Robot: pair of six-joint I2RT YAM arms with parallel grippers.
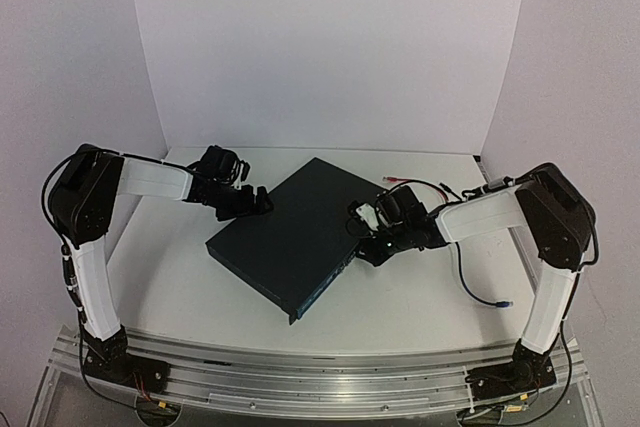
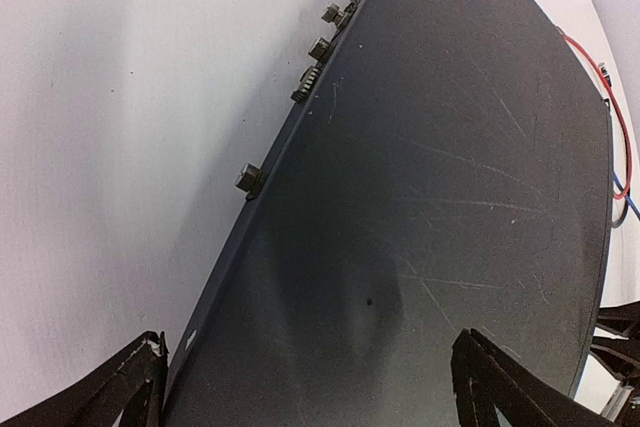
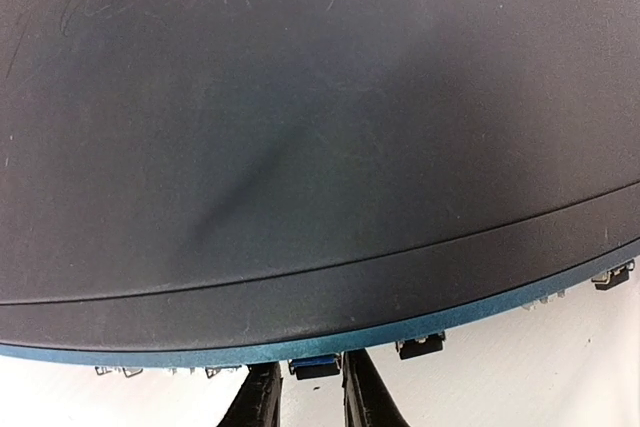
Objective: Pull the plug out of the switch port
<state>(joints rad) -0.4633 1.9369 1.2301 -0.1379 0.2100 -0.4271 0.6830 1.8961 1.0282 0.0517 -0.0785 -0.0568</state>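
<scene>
The switch [image 1: 290, 232] lies at the middle of the table [image 1: 420, 307], turned cornerwise with its socket edge toward the right edge. I judge it stiff and fairly heavy yet liable to slide, while the small hard plug [image 3: 315, 365] is best held by its body, not its cord. The right pincer [image 3: 312, 387] is closed to a narrow gap, seemingly gripping the plug's sides; the left pincer [image 2: 308, 347] gapes wide over the middle of the switch's edge facing the far left corner, holding nothing. Only the right wrist view shows the plug seated; from above the pincer hides it, though the blue cable [image 1: 478, 292] shows there.
</scene>
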